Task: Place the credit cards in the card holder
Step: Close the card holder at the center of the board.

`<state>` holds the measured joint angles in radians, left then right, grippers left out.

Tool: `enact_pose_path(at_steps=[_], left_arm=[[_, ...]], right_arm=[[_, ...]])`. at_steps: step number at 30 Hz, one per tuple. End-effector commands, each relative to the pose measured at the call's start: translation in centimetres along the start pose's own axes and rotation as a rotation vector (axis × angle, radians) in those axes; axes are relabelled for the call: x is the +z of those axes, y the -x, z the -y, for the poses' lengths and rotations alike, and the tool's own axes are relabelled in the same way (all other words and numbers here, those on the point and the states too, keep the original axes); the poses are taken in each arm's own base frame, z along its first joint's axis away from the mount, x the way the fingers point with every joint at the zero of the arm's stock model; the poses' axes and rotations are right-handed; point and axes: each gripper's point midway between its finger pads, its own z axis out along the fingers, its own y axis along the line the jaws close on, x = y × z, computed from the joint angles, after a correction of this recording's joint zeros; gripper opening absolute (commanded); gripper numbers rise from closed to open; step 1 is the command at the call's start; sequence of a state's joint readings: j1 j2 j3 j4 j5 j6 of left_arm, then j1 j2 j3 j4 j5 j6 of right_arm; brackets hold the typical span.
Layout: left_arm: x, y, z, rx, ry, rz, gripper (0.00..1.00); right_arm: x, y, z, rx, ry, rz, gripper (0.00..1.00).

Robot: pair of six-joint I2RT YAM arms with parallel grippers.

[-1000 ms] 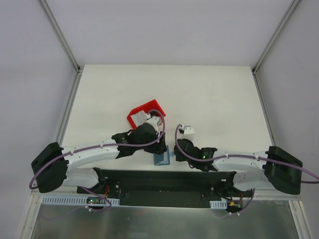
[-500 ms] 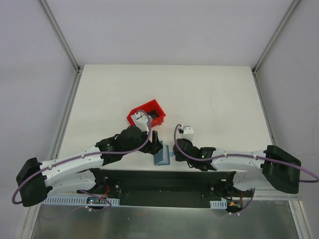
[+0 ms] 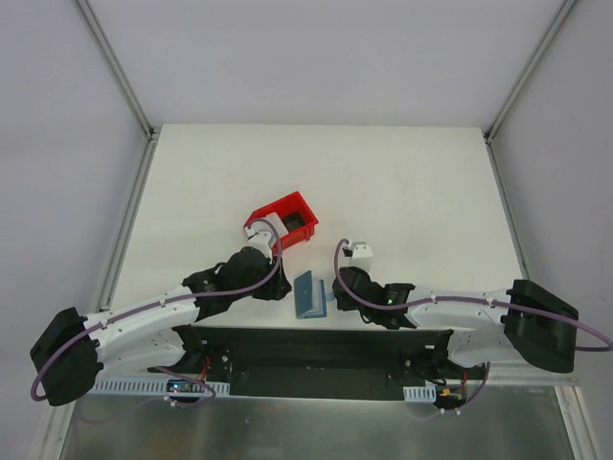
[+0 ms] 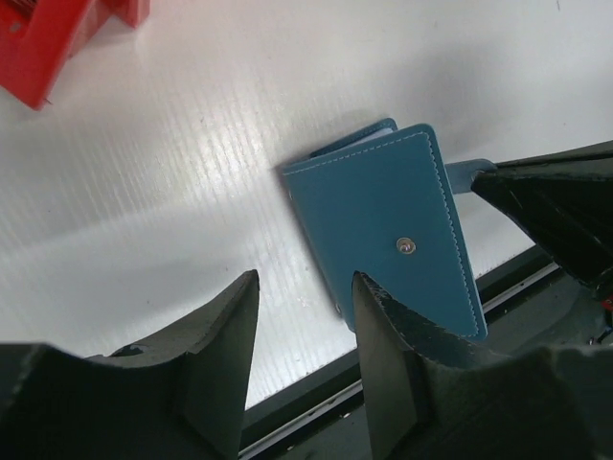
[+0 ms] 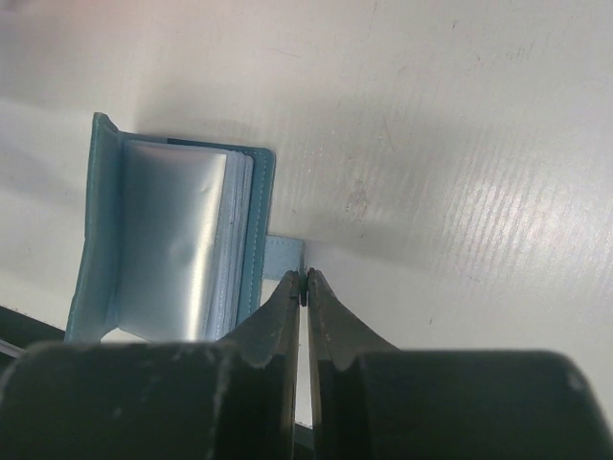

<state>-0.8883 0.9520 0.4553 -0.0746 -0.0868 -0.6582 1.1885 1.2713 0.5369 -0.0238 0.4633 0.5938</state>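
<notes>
Your right end effector [image 5: 305,280] lay low and outstretched, jaws pinched shut on the holder's [image 3: 309,295] tab [image 5: 283,251]. Your left end effector [image 4: 305,280] hovered partly open and empty, just left of the holder. The holder sat half open at the surface's [image 3: 402,192] near edge, with the bin [image 3: 284,220] beyond. You couldn't make out the cards among its clear sleeves.

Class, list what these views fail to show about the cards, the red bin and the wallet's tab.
Credit cards: right wrist view, glare on the card holder's clear sleeves hides whether any sit inside.
Red bin's contents: too small and dark from above; cut off by the frame edge in the left wrist view.
Clasp tab's end: hidden between the right gripper's fingers.
</notes>
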Motion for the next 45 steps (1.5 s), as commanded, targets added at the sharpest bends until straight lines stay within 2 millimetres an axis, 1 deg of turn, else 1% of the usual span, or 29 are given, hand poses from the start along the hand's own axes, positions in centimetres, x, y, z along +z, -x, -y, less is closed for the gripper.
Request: enact_pose_path(at_steps=[1, 4, 5, 10, 14, 16, 27, 31, 37, 45], left_arm=[[0.3, -0.5, 1.0, -0.024, -0.054, -0.029, 0.41], [0.7, -0.5, 1.5, -0.007, -0.074, -0.039, 0.43], [0.7, -0.5, 2.4, 0.0, -0.116, -0.049, 0.43], [1.4, -1.1, 3.6, 0.031, -0.177, -0.098, 0.43], [2.4, -1.8, 3.4, 0.035, -0.164, -0.138, 0.42], [2.7, -1.9, 3.3, 0.033, -0.158, -0.136, 0.43], [3.4, -2.1, 4.1, 0.058, -0.188, -0.153, 0.45], [4.0, -3.1, 3.5, 0.08, -0.166, -0.19, 0.44], [4.8, -5.1, 1.6, 0.072, -0.09, -0.234, 0.43], [5.3, -5.5, 0.6, 0.04, -0.026, -0.232, 0.41]], right_arm=[[-0.2, 1.4, -1.0, 0.014, 0.015, 0.028, 0.07], [-0.3, 1.7, -1.1, 0.012, 0.014, 0.03, 0.07], [-0.3, 1.7, -1.1, 0.01, 0.013, 0.03, 0.07], [-0.5, 2.1, -1.4, 0.006, 0.017, 0.031, 0.07], [-0.6, 2.2, -1.6, 0.006, 0.025, 0.027, 0.07], [-0.7, 2.2, -1.9, 0.004, 0.035, 0.024, 0.07], [-0.9, 2.4, -2.5, -0.001, 0.057, 0.017, 0.07], [-0.9, 2.5, -2.8, -0.005, 0.065, 0.013, 0.07], [-1.0, 2.3, -3.6, -0.016, 0.093, -0.009, 0.08], [-0.7, 1.4, -5.3, -0.038, 0.133, -0.05, 0.08]])
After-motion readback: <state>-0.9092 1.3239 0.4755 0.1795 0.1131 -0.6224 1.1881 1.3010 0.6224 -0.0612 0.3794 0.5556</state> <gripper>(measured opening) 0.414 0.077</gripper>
